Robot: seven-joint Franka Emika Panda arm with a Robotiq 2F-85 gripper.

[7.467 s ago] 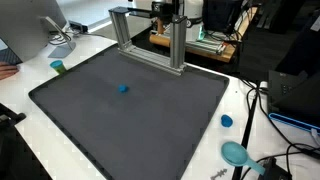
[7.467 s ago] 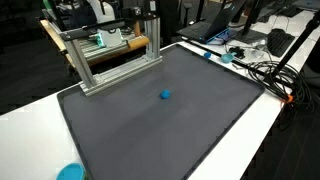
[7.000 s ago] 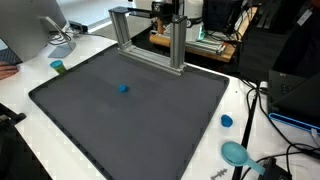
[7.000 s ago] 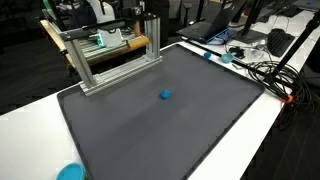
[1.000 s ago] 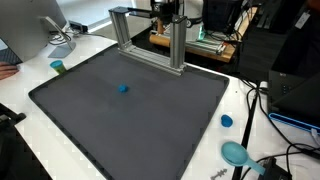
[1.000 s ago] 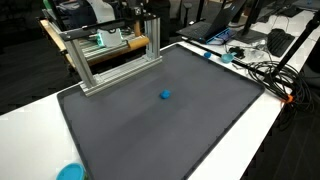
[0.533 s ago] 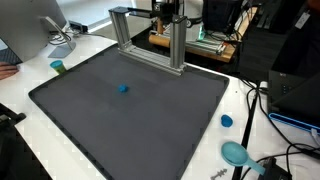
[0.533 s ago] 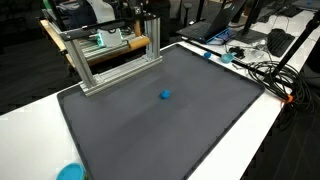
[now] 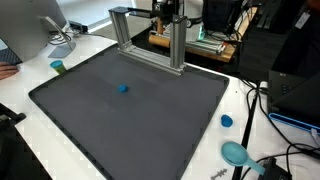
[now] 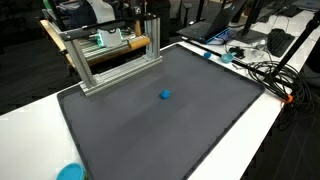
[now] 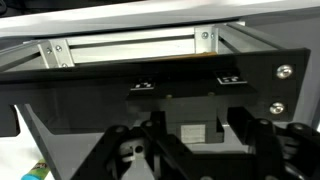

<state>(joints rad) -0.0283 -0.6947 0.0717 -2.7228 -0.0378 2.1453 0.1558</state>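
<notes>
Well out from the tool (image 11: 195,150), a small blue ball (image 9: 123,87) lies on the dark grey mat (image 9: 150,125). A small green cup (image 9: 58,67) stands on the white tabletop (image 9: 28,120), farther off.

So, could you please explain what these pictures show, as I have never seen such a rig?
It is one robot arm ending in a two-fingered pincer. Two cameras stand outside, viewing a white table from different places; the third sits on the wrist, looking past the pincer at a metal frame. In both exterior views a dark mat covers the table, a small blue object lies on it, and the frame stands at one edge with the arm above it. A blue lid and a small green cup sit off the mat. Nothing is visibly held; the pincer is open.
</notes>
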